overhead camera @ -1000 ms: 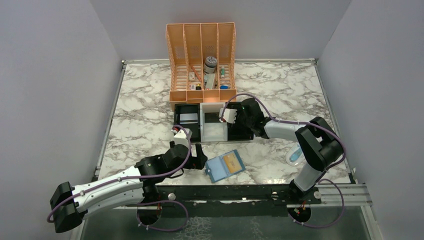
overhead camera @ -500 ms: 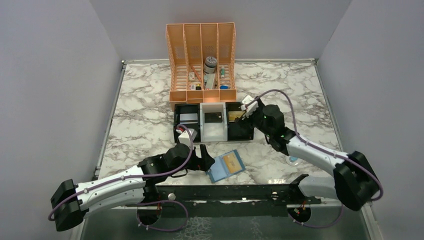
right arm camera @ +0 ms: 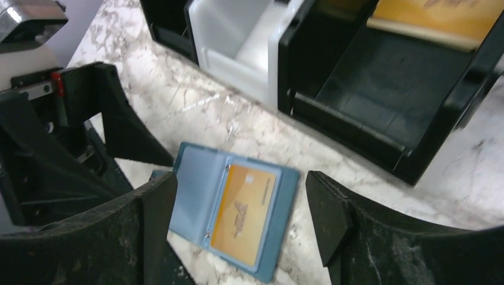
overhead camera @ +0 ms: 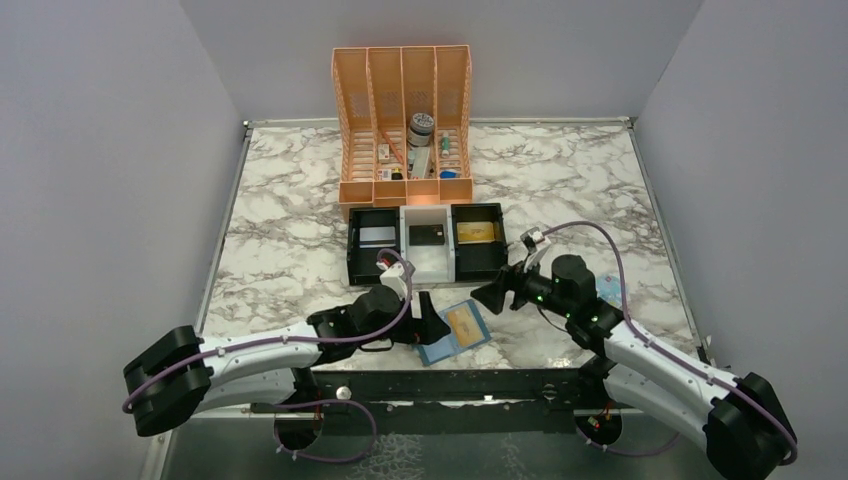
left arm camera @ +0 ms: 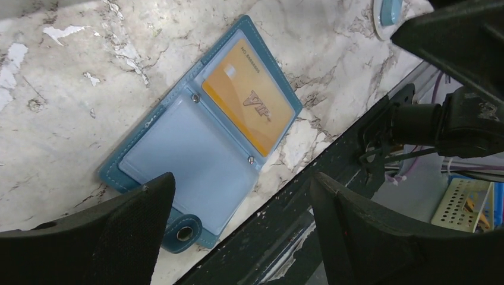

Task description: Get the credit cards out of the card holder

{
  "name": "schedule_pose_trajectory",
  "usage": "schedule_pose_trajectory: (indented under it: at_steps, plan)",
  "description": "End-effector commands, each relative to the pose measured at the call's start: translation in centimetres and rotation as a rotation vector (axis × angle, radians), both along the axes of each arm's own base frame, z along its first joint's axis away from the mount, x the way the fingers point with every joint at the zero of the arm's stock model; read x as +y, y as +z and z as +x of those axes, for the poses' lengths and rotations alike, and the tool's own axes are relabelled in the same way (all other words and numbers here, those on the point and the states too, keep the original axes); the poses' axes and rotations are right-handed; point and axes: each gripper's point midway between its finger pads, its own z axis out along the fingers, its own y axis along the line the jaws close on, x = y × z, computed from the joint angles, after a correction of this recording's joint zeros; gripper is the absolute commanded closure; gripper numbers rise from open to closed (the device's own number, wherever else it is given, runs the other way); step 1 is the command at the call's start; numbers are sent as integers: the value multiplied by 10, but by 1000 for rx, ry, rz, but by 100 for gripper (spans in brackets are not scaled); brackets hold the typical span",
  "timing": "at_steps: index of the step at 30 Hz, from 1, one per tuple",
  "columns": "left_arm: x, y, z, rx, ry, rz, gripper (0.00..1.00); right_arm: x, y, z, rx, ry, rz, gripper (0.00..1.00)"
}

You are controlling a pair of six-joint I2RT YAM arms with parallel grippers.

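Flat mid-blue bifold card holder (overhead camera: 451, 331) lay open at near edge of marble surface (overhead camera: 280, 230). One gold-tan card (left arm camera: 248, 107) left in pocket; other pocket looked empty. Second gold-tan card (overhead camera: 479, 232) in right compartment of black-and-white tray (overhead camera: 351, 245). Left fingers (left arm camera: 107, 237) and right fingers (right arm camera: 89, 237) spread wide, holding nothing, flanking holder. Seemingly one card to go.

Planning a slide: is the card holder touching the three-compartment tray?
Apart. The top view shows bare marble between the card holder and the tray.

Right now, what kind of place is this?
Probably a robot practice booth, not a home: plain grey walls box in a marble-look table, with a left arm and a right arm bolted at its edge.
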Motion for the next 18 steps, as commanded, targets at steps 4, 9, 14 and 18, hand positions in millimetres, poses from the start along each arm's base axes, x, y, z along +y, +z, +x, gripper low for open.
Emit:
schedule_pose_trajectory:
  at_steps: [4, 9, 14, 18]
  plan:
    - [-29, 12, 2, 16, -31, -57, 20, 5, -26, -38, 255, 58, 52, 35]
    - [-36, 6, 6, 16, -17, -24, 26, 13, -39, -52, 333, 137, 58, 58]
    - [-44, 2, 8, 17, -8, -3, 31, 19, -49, -58, 384, 189, 46, 68]
    - [-43, -7, 6, 29, 3, 15, 34, 17, -64, -57, 428, 178, 0, 72]
